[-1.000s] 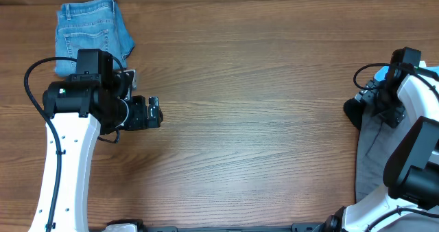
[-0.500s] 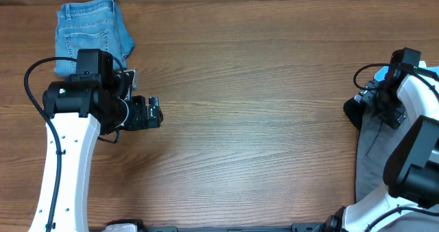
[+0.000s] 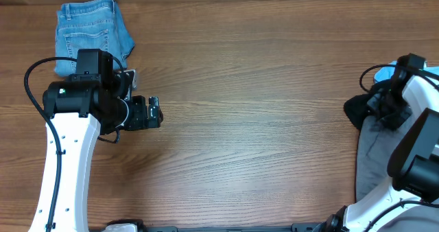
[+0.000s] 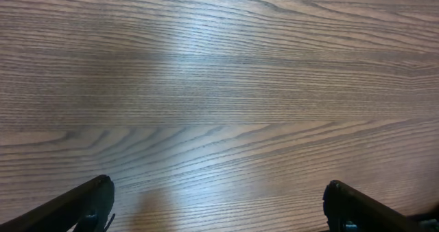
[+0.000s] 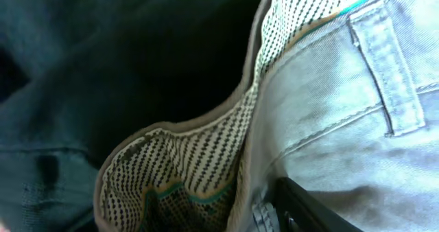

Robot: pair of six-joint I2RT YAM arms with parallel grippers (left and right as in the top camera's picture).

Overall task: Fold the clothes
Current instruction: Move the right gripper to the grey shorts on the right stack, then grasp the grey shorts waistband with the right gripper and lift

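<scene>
The grey shorts [image 3: 374,156] lie bunched at the table's right edge, next to a black piece [image 3: 352,112] and a light-blue piece [image 3: 389,73]. My right gripper [image 3: 385,110] is pressed down into this pile. In the right wrist view the shorts' grey waist [image 5: 343,115] and dotted inner waistband [image 5: 185,156] fill the frame, with the black piece [image 5: 103,47] behind. One dark finger [image 5: 309,208] lies against the waist and the other is hidden by cloth. Folded blue denim [image 3: 92,29] sits far left. My left gripper [image 3: 152,112] is open and empty over bare wood [image 4: 219,211].
The wooden table [image 3: 254,88] stretches between the two arms. The left arm's white link [image 3: 65,163] runs down the left side. The right arm's white body [image 3: 418,156] covers part of the clothes pile.
My right arm has shifted slightly to the right over the pile. The left arm and the denim have not moved.
</scene>
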